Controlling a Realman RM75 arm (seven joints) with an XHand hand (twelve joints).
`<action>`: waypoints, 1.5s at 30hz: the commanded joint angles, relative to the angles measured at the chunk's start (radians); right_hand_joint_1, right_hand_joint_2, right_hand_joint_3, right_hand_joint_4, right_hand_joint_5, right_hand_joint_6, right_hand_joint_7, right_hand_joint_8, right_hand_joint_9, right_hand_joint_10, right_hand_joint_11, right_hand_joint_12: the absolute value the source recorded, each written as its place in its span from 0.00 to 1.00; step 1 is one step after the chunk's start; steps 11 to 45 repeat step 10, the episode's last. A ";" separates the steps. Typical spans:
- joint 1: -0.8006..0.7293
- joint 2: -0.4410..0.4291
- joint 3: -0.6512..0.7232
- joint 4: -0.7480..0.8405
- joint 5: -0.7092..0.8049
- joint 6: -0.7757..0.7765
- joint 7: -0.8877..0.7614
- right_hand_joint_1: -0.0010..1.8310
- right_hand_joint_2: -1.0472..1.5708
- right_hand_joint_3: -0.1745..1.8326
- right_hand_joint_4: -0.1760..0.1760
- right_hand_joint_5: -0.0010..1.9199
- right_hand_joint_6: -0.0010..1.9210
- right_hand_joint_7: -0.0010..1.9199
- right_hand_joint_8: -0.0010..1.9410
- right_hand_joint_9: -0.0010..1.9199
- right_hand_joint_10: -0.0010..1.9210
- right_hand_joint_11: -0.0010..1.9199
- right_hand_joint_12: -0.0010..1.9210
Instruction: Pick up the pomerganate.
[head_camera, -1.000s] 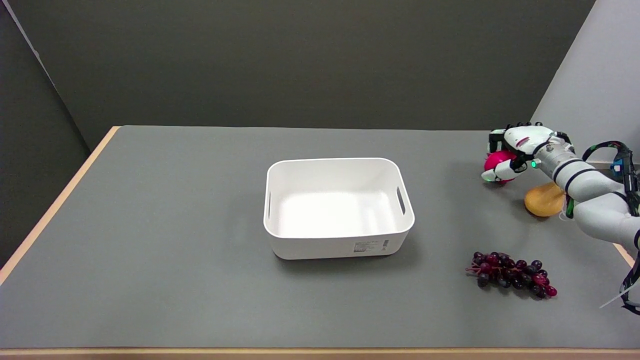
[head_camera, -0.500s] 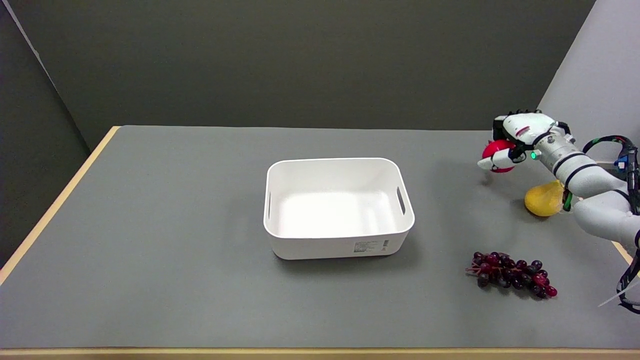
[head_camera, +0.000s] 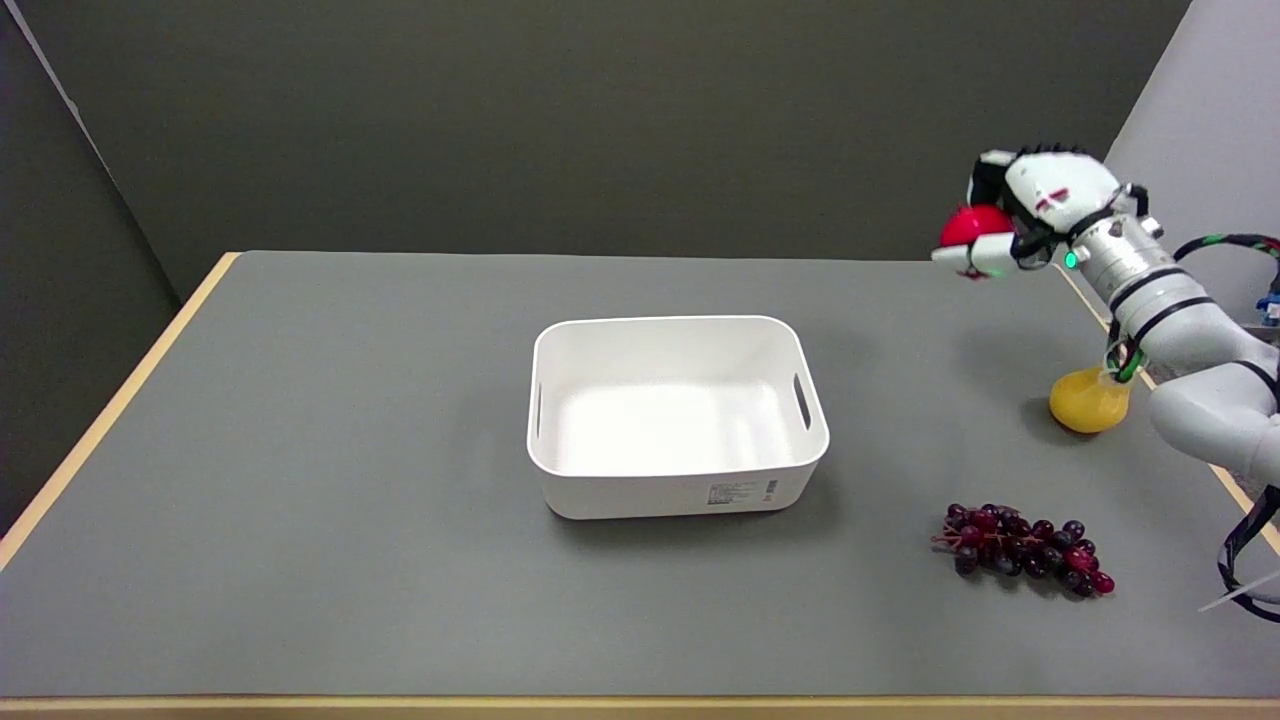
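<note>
Right hand (head_camera: 1030, 205) wrapped around the red pomegranate (head_camera: 968, 228), high above the table (head_camera: 350, 450); next, likely just holding tight.

Red pomegranate (head_camera: 968, 226), partly hidden, seemingly round, held above table

Glossy white plastic hand (head_camera: 1030, 205) grips a smooth, shiny red pomegranate (head_camera: 968, 226). Below and to its left: smooth white plastic bin (head_camera: 676, 497) on a matt grey table (head_camera: 350, 450) with a wood edge.
</note>
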 joint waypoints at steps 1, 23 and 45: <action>-0.243 -0.002 0.247 0.453 0.001 0.149 0.336 0.73 0.83 0.20 0.01 0.31 0.84 0.46 0.63 0.37 0.75 0.40 0.86; -0.311 -0.021 0.174 0.670 0.030 0.111 0.461 0.73 0.82 0.21 0.00 0.31 0.84 0.46 0.63 0.37 0.75 0.39 0.87; -0.311 -0.021 0.174 0.670 0.030 0.111 0.461 0.73 0.82 0.21 0.00 0.31 0.84 0.46 0.63 0.37 0.75 0.39 0.87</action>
